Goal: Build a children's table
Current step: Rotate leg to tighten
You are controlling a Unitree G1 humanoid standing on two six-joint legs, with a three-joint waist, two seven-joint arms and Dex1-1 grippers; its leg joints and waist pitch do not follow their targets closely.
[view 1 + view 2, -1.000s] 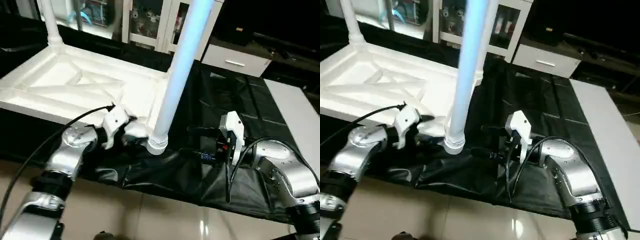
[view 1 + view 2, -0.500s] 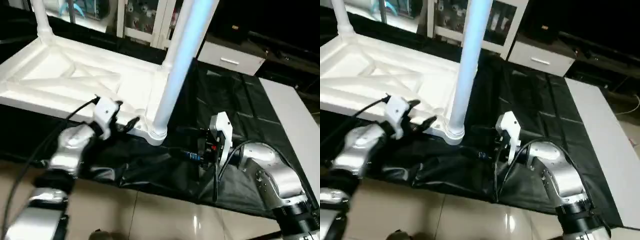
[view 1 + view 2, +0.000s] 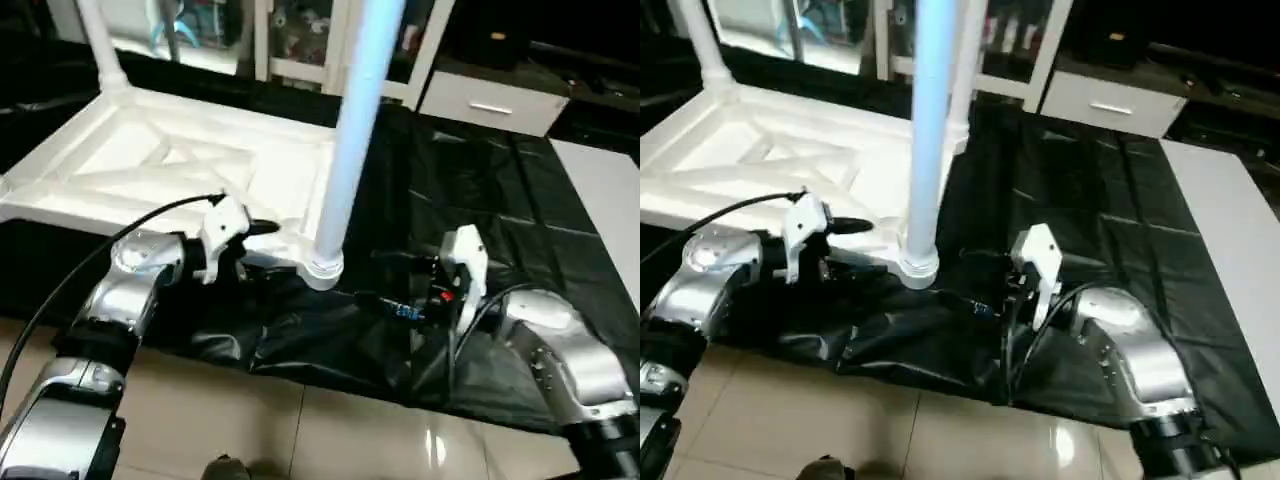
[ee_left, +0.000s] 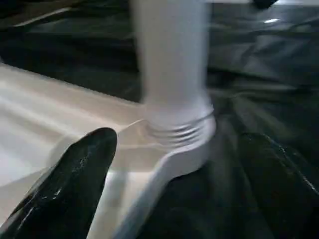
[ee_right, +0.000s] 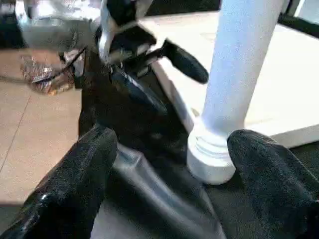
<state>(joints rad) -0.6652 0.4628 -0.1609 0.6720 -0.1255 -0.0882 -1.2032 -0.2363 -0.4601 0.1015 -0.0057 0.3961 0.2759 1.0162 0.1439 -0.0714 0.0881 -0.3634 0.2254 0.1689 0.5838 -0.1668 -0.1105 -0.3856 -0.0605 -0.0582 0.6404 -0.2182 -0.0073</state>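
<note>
Lying upside down on black cloth (image 3: 480,200): tabletop (image 3: 150,170); standing in near corner socket: leg (image 3: 350,130); hovering beside that corner with fingers apart: left gripper (image 3: 262,248); hanging spread, gripping nothing, facing leg base: right gripper (image 3: 385,285).

My left arm reaches forward from the lower left, its silver forearm angled inward and a black cable arching over it. My left gripper (image 3: 262,250) has its two black fingers spread wide, holding nothing. My right arm bends in from the lower right, elbow out. My right gripper (image 3: 385,283) points toward the left one, fingers also spread wide and empty.
</note>
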